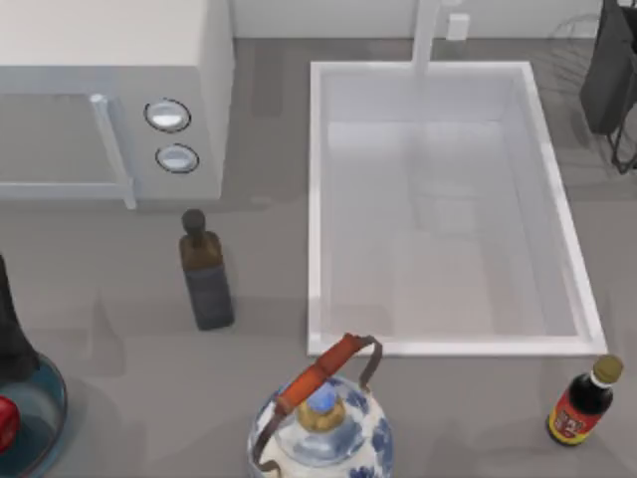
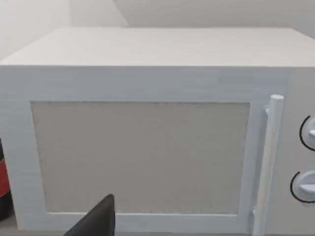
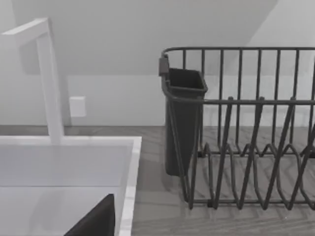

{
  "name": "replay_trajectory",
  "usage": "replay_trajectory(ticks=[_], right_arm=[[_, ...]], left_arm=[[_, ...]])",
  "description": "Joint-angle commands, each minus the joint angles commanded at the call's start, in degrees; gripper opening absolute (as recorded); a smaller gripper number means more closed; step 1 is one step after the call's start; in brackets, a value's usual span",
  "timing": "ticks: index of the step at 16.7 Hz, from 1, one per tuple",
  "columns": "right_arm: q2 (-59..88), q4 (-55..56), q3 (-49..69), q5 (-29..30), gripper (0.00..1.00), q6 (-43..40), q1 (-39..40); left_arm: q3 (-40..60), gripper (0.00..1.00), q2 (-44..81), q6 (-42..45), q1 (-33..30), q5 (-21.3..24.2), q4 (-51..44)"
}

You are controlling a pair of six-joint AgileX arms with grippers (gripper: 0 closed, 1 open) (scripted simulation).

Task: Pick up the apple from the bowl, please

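Top view: apple [image 1: 6, 422] sits at the table's far left near edge, cut off by the frame, only a red sliver visible. It lies inside the blue-teal bowl [image 1: 48, 400], of which only the right part of the rim is in frame. A dark section [image 1: 12, 334] of the left gripper stands over the bowl's far side; the rest is out of frame here, so I can't tell if the fingers are apart or together.

Rest of the table: white microwave [image 1: 109, 100] at far left with a bar handle and two dials. A dark bottle [image 1: 204, 271] stands upright just in front of it. White sink [image 1: 443, 209] in the middle. Blue-and-white porcelain teapot [image 1: 320, 423] with an orange-wrapped handle at the near edge, just in front of the sink's near-left corner. Red-labelled sauce bottle [image 1: 582, 400] near the right near corner, standing upright. Dark dish rack [image 1: 612, 75] at far right.

Left wrist view: faces the microwave [image 2: 142, 147] door straight on. One dark fingertip [image 2: 96, 219] pokes in at the edge; finger state can't be read.

Right wrist view: sink corner [image 3: 64, 172], faucet [image 3: 47, 78], dish rack [image 3: 246, 128] with a dark cutlery cup [image 3: 182, 123]. One dark fingertip [image 3: 96, 219] at the edge; right gripper's state can't be read either.
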State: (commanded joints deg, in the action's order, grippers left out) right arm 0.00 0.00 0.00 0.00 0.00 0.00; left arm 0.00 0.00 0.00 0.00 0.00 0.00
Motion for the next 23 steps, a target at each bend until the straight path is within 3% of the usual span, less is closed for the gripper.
replay_trajectory(ticks=[12, 23], right_arm=[[0.0, 0.0, 0.0, 0.0, 1.0, 0.0, 0.0], [0.0, 0.0, 0.0, 0.0, 1.0, 0.0, 0.0]], left_arm=[[3.18, 1.0, 3.84, 0.48, 0.42, 0.0, -3.82], [32.43, 1.0, 50.89, 4.86, 4.25, 0.04, -46.47]])
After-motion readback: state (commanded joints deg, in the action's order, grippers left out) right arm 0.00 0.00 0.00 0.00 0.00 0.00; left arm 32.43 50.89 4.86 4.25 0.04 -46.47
